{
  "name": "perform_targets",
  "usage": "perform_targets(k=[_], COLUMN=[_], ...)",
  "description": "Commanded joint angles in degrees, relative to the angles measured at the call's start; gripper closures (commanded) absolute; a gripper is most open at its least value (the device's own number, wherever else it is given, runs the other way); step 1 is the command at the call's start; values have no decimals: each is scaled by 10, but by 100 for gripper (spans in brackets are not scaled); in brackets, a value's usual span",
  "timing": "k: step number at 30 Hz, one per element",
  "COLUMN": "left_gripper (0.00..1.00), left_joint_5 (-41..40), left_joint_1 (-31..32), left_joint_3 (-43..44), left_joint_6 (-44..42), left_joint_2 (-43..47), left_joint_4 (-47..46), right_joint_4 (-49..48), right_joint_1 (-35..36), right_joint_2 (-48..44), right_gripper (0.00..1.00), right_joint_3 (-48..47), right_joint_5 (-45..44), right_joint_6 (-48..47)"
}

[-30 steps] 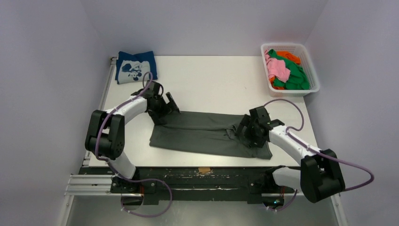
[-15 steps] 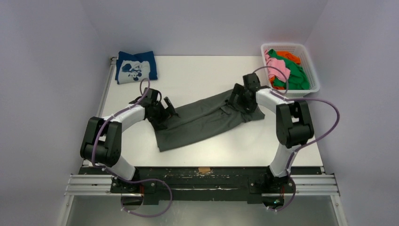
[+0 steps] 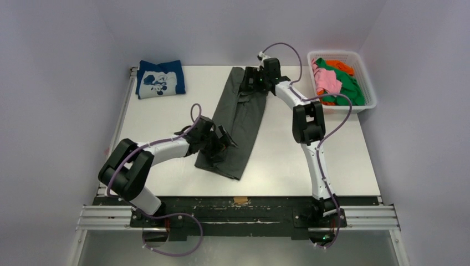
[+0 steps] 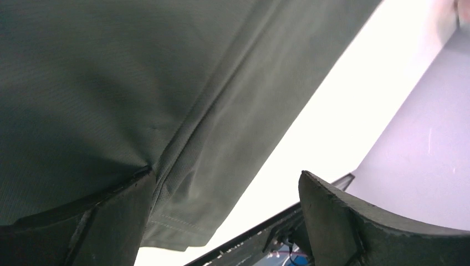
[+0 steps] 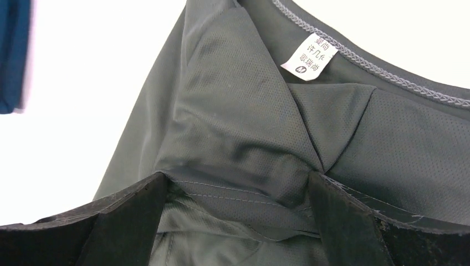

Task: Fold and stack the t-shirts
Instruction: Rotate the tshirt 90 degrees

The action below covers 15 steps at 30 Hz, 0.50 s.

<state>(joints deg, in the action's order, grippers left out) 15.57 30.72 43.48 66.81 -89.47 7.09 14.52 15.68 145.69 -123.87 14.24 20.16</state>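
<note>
Nearest you, left of centre: your left pincer [image 3: 223,145], fingers spread wide, low over the near end of the grey tee [image 3: 246,119]. Its wrist view shows one finger [image 4: 105,221] against the cloth beside a hem and the other clear of it. It is not clamped on the cloth.

Centre: grey tee, folded into a long narrow strip, flat on the tabletop [image 3: 166,116]. It runs from near centre to the far edge, leaning slightly right.

Far centre: your right pincer [image 3: 252,82], fingers also wide, at the tee's collar end. A creased fold of cloth lies between the fingers, with the white size label [image 5: 306,56] just beyond.

Far left: navy tee [image 3: 161,78], folded, white print up, well apart from the grey one.

Far right: white basket [image 3: 341,110] holding crumpled pink [image 3: 327,80], green [image 3: 349,88] and orange [image 3: 341,65] tees.
</note>
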Motion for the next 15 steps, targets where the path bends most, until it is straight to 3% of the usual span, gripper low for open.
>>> perform_targets(k=[1,8,15], left_gripper=[0,0,0], left_joint_5=[1,-8,-91], left_joint_1=[57,97,96], left_joint_3=[9,99,123], left_joint_6=[46,12,-100], left_joint_2=[-62,-52,116], left_joint_4=[-3,43,176], right_joint_4=[0,-26,26], right_joint_1=[48,62,62], right_joint_2=[73,7,-184], right_gripper=[1,1,1], right_joint_3=[-86,-95,18], right_joint_5=[55,1,-59], right_joint_6=[-30,-40,-58])
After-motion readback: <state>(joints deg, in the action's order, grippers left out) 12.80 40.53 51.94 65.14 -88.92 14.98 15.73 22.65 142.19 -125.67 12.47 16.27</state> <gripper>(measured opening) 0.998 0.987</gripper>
